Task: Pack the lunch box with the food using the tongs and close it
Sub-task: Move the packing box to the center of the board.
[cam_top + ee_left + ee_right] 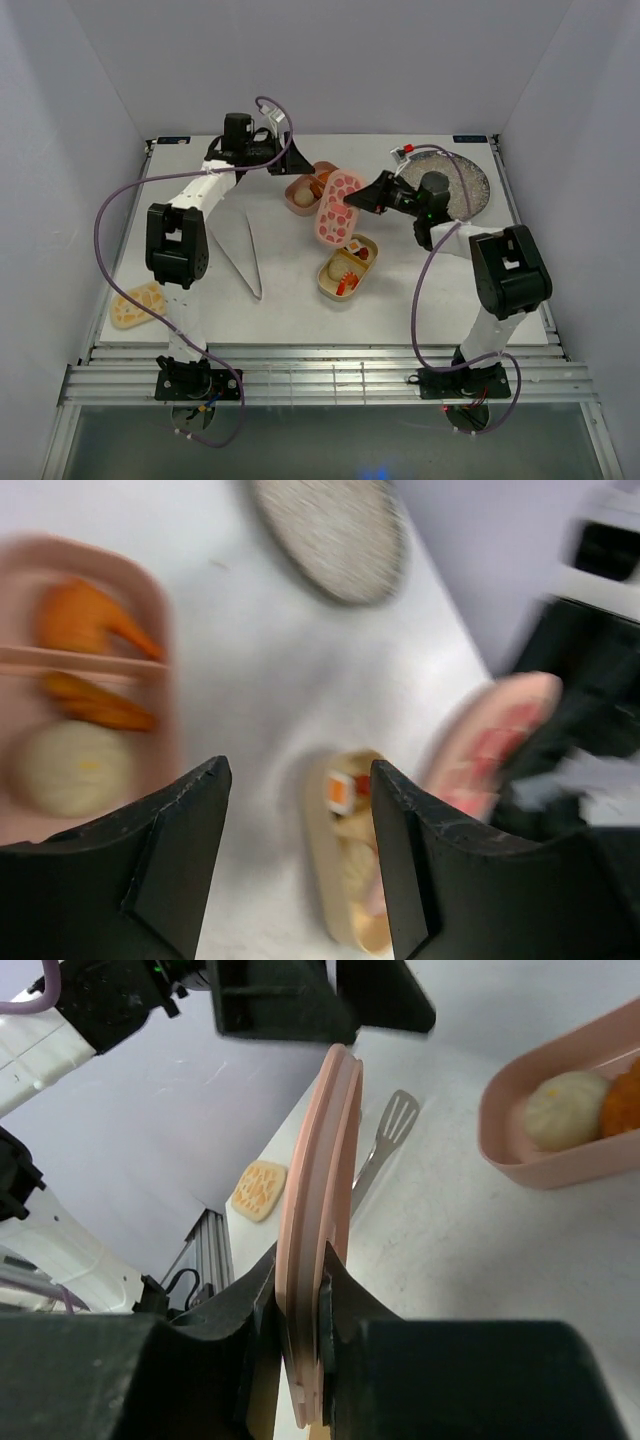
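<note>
I have the pink lid (pixel 315 1230). It is a thin, stiff plastic shell, light by the look of it, and its smooth rim could, I judge, slip or twist under an off-centre pinch. My right tool (pixel 300 1305) is clamped across its thickness at the rim, seemingly on one long side. The lid is held tilted, broad face up, above the surface (pixel 300 300), between the pink tray (pixel 297 196) and the tan tray (pixel 328 283). A hold near the middle of that side should stop it pivoting as I lay it flat. My left tool (pixel 300 860) hangs with jaws apart, gripping nothing, beside the pink tray. The tongs (pixel 240 255) lie flat well to the left. The yellow lid (pixel 138 303) sits beyond them, near the edge.
</note>
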{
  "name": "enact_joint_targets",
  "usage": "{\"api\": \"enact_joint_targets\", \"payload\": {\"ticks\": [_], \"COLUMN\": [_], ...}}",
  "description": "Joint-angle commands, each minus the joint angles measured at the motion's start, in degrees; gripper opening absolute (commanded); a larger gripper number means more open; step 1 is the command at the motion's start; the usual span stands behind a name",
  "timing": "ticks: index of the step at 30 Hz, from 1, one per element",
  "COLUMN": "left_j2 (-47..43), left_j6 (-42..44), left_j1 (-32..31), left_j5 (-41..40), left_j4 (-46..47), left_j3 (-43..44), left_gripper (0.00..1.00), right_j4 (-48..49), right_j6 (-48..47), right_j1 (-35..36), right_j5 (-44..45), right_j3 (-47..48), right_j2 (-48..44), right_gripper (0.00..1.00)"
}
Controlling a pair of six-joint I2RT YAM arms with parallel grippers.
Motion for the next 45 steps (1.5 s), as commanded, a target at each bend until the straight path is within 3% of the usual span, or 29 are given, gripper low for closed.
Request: {"api": "enact_joint_targets", "payload": {"ticks": [1, 4, 10, 13, 22, 33, 34, 38, 45], "left_j2": [-1.5, 1.4, 3.79, 3.88, 7.3, 9.94, 9.85, 8.63, -1.12], "left_j6": [8.92, 10.34, 12.36, 13.5, 13.68, 13.94, 14.12, 13.86, 10.52], "left_j1": [0.28, 0.28, 0.1, 0.1, 0.1, 0.1, 0.1, 0.1, -1.3], "left_j5": [-20.3, -27.95, -31.2, -33.58, -29.37, -32.18, -32.36, -31.66, -36.76], "left_j4": [-12.03, -13.98, -12.93, -11.35, -6.42, -5.89, -5.98, -5.8, -7.91], "left_j3": [7.81, 9.93, 9.24, 6.96, 4.4, 4.57, 4.23, 2.65, -7.87], "left_gripper": [0.68, 0.67, 0.56, 0.55, 0.52, 0.5, 0.48, 0.18, 0.04], "right_j4": [2.97, 0.78, -7.65, -11.53, -18.02, -19.45, -19.53, -19.01, -17.51], "right_j6": [1.54, 0.94, -4.25, -6.62, -11.27, -13.04, -13.04, -12.69, -12.25], "right_j1": [-4.43, -6.28, -6.99, -7.25, -7.6, -7.78, -7.69, -7.78, -7.6], "right_j5": [0.89, -0.16, -1.13, -1.58, -0.26, 0.44, 0.71, 0.36, 1.59], "right_j3": [-2.23, -4.52, -4.26, -3.9, -4.08, -4.26, -4.26, -3.99, -3.82], "right_j2": [-7.69, -12.09, -19.39, -22.02, -28.09, -27.83, -27.48, -25.29, -22.48], "right_gripper": [0.08, 0.08, 0.08, 0.08, 0.08, 0.08, 0.08, 0.08, 0.08]}}
